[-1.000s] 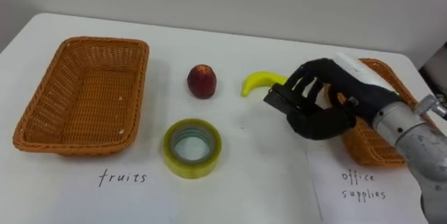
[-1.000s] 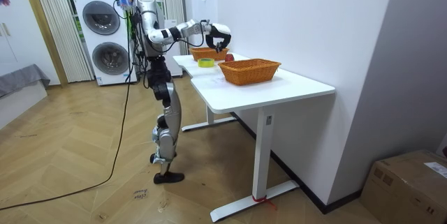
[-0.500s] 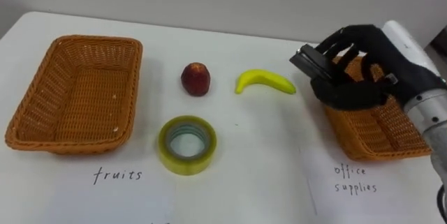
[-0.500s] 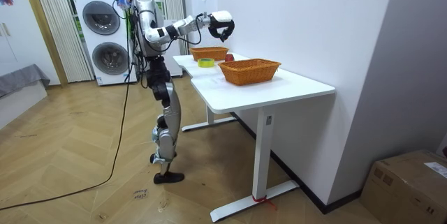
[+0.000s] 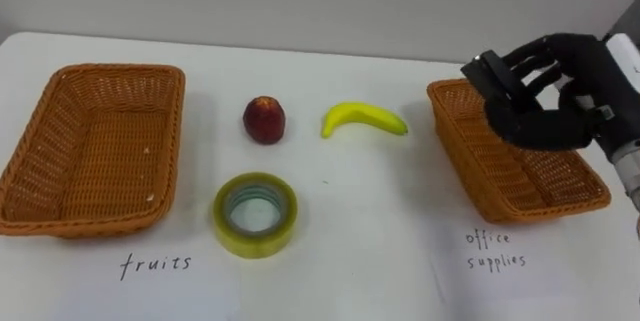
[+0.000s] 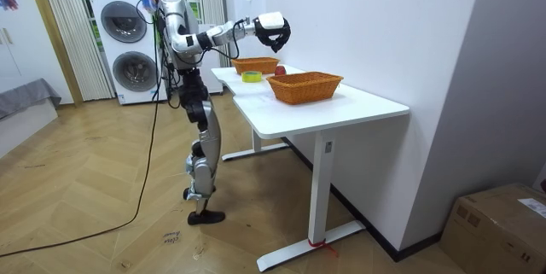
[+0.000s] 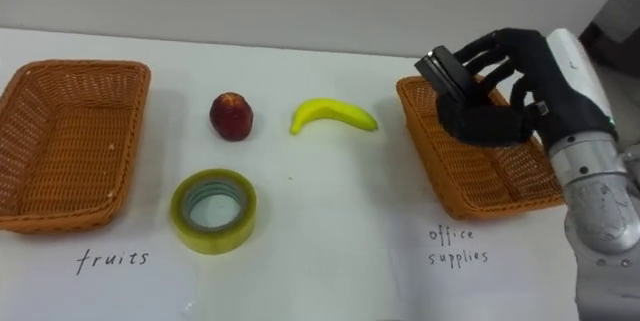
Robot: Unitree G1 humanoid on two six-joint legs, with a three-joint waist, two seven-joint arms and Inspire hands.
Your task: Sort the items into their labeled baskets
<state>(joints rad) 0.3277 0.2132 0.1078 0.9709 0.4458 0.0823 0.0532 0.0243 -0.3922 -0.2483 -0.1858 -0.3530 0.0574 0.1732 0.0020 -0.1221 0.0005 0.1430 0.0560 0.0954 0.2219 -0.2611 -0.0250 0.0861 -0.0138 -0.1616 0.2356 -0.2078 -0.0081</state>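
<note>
My right hand [image 5: 560, 101] [image 7: 510, 91] hangs above the right-hand wicker basket [image 5: 480, 166] [image 7: 440, 176], fingers curled round a small dark flat object [image 5: 497, 79] [image 7: 448, 74]. That basket carries the paper label "office supplies" [image 5: 490, 249]. On the white table lie a red apple [image 5: 264, 120] [image 7: 231, 115], a yellow banana [image 5: 362, 119] [image 7: 332, 115] and a yellow tape roll [image 5: 254, 213] [image 7: 212, 210]. The left-hand wicker basket [image 5: 60, 161] [image 7: 50, 146], labelled "fruits" [image 5: 155, 263], holds nothing. In the room view the right hand [image 6: 275, 31] is raised over the table.
The table's [image 5: 360, 231] white top runs on below both labels. A pale wall stands right behind the table. In the room view the robot stands at the table's [image 6: 341, 103] long side, with washing machines [image 6: 124, 48] behind it.
My right hand has carried the dark object rightward and up, from beside the banana to above the right basket. The whole view has shifted too, so the camera moved.
</note>
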